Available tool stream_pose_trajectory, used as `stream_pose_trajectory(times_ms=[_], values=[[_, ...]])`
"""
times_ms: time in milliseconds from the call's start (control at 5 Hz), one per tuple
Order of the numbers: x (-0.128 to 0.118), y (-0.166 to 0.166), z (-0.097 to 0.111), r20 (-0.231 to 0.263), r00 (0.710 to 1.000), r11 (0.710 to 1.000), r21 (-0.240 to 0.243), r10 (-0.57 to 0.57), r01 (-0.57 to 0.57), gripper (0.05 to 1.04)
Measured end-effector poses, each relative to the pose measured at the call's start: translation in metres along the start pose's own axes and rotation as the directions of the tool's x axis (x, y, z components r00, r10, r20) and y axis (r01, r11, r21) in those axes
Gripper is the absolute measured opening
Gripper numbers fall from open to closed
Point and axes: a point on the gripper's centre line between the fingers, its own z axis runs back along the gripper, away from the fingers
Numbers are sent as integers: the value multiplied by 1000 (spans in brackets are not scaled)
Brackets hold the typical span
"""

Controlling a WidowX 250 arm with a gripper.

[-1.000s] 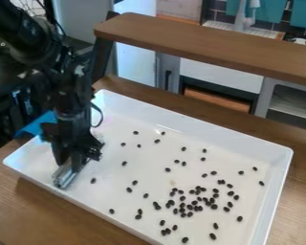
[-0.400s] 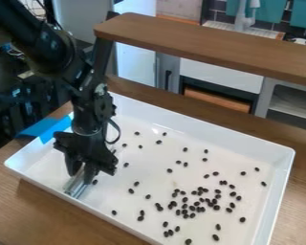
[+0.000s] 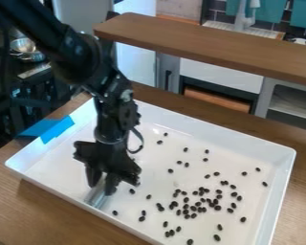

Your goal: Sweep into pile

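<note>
Over the left half of the white tray, my gripper points down, shut on a clear, shiny flat piece whose lower edge is at the tray floor near the front-left wall. Small dark beans are spread over the tray, clustered most densely in the right-front part. A few single beans lie apart, such as one bean just right of the clear piece and another bean farther back. The gripper hides part of the tray floor behind it.
The white tray has raised walls and sits on a wooden table. Blue tape sticks to its back-left wall. A raised wooden shelf runs behind the tray.
The arm has moved right across the tray with the clear piece in its gripper. It now covers some beans that showed earlier near the left-middle. The tray has shifted very slightly.
</note>
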Motion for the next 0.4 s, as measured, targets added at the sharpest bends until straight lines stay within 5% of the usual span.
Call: stream_pose_trajectory(times_ms=[400], values=[[-3, -36, 6, 14, 1000, 1000, -9, -7, 7, 338]])
